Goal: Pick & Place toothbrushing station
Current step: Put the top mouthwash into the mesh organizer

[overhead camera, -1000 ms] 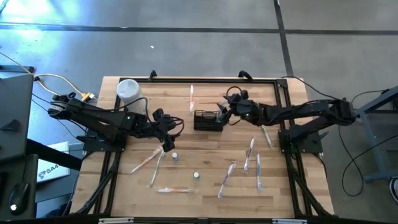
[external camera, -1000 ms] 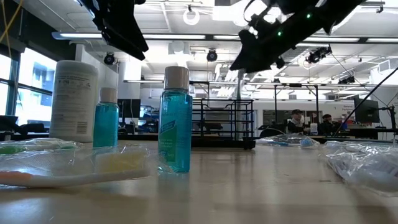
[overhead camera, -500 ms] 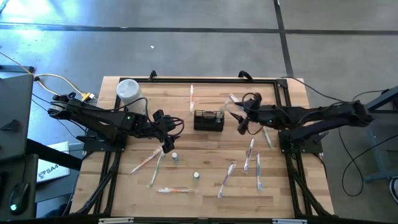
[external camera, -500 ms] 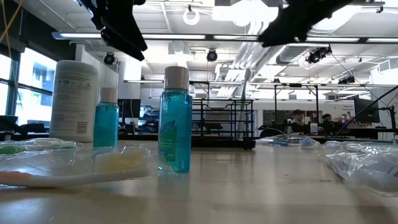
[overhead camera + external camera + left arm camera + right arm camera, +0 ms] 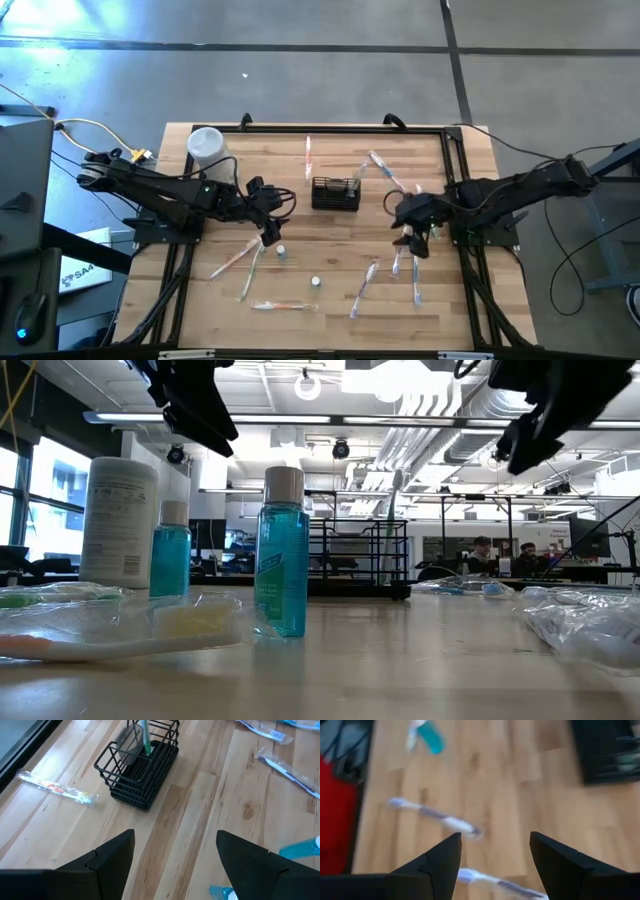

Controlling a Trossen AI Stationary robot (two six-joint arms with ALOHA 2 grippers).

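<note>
The right gripper [image 5: 415, 240] is seen with its fingers apart and nothing between them, held above the wrapped toothbrushes on the right half of the table [image 5: 330, 300]. The left gripper [image 5: 270, 232] is likewise spread wide and empty, held over the table's left half, near the small blue bottles.

The black wire caddy [image 5: 336, 193] is found at the table's middle, toward the far edge, between the two arms and touched by neither. It is set upright on its base, its open top facing up; in the high view its long axis is laid across the table, from left to right. One green-handled toothbrush [image 5: 145, 737] is seen standing in it, next to a grey pouch [image 5: 129, 744], in the left wrist view.

One caddy is counted, one large white container [image 5: 206, 145] at the far left corner, and two small bottles of blue liquid [image 5: 280, 555] [image 5: 170, 558] in the low view. About ten wrapped toothbrushes are scattered over the wood; the exact count cannot be told. One wrapped toothbrush [image 5: 308, 157] is laid just beyond the caddy, and another [image 5: 385, 170] to its right.

Nothing is seen lying against the caddy's sides. The wood between it and each gripper is bare. People are visible at desks in the room beyond the table [image 5: 482, 552].
</note>
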